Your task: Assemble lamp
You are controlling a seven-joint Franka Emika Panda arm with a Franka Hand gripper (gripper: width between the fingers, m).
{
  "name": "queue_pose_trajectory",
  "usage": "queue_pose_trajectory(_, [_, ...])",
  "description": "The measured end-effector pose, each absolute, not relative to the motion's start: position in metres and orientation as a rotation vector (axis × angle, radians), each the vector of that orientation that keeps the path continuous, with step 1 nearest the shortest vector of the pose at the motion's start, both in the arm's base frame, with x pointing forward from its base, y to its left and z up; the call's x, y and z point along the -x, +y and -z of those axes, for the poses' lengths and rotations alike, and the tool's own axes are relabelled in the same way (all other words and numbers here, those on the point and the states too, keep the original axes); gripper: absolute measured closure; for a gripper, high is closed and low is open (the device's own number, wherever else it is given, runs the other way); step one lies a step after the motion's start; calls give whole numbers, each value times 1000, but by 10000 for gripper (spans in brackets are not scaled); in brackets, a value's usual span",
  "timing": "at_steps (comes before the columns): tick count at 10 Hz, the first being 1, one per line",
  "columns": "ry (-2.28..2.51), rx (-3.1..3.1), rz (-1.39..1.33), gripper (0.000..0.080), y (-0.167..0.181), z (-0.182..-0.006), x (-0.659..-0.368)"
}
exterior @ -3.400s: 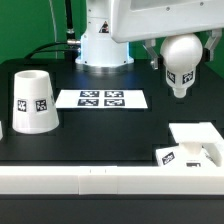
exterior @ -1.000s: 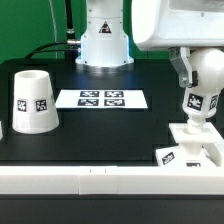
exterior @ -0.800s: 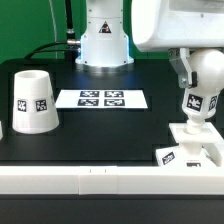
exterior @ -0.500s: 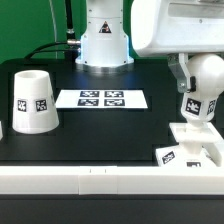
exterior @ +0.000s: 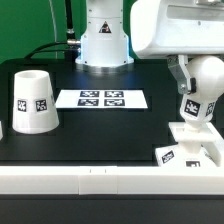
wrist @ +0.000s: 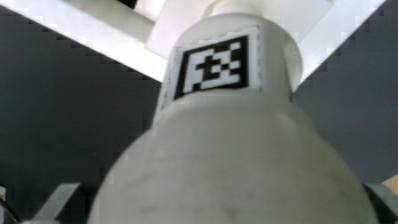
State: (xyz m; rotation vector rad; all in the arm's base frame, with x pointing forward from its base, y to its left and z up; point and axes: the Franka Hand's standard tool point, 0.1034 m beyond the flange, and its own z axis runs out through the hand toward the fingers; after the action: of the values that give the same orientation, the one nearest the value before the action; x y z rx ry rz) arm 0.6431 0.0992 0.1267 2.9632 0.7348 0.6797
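White bulb (exterior: pixel 197 105) hangs upright in the claw (exterior: pixel 205 75), round head up, tag facing the camera. Its narrow end sits right over the square stepped base (exterior: pixel 196 140) at the exterior view's right; touching or just clear, can't tell. Claw is clamped around the bulb's head, and a finger (wrist: pixel 61 199) shows beside it in the wrist view. Shade (exterior: pixel 34 100) stands wide end down at the exterior view's left, well apart. Marker board (exterior: pixel 102 98) lies between them on the black table (exterior: pixel 110 140).
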Motion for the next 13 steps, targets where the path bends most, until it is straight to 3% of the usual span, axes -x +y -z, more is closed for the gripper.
queue_pose_trajectory(9, [723, -2949, -742, 223, 96, -115, -630])
queue_pose_trajectory(10, [723, -2949, -742, 155, 96, -115, -630])
queue_pose_trajectory(13, [724, -2951, -733, 107, 96, -116, -629])
